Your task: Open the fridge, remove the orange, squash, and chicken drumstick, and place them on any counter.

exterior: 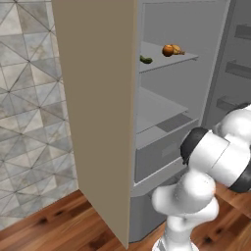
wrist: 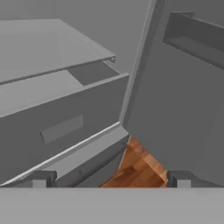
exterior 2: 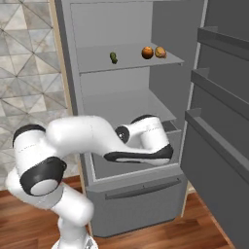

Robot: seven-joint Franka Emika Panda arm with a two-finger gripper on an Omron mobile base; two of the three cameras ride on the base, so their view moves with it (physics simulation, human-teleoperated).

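The fridge [exterior 2: 121,29] stands open, its door [exterior 2: 219,126] swung out to the right. On its upper shelf lie the orange [exterior 2: 147,52] [exterior: 167,50], the golden-brown chicken drumstick [exterior 2: 160,52] [exterior: 178,50] just right of it, and the dark green squash [exterior 2: 114,57] [exterior: 146,60] further left. My gripper [wrist: 110,180] is open and holds nothing. It points at the fridge's lower drawers, well below that shelf. The arm is in front of the lower part of the fridge opening. The counter is out of view.
A tall beige cabinet panel [exterior: 98,98] flanks the fridge on the left, with a tiled wall [exterior: 29,98] beyond it. The door's shelves [exterior 2: 219,44] jut out on the right. Wood floor [wrist: 135,168] shows between the fridge body and the door.
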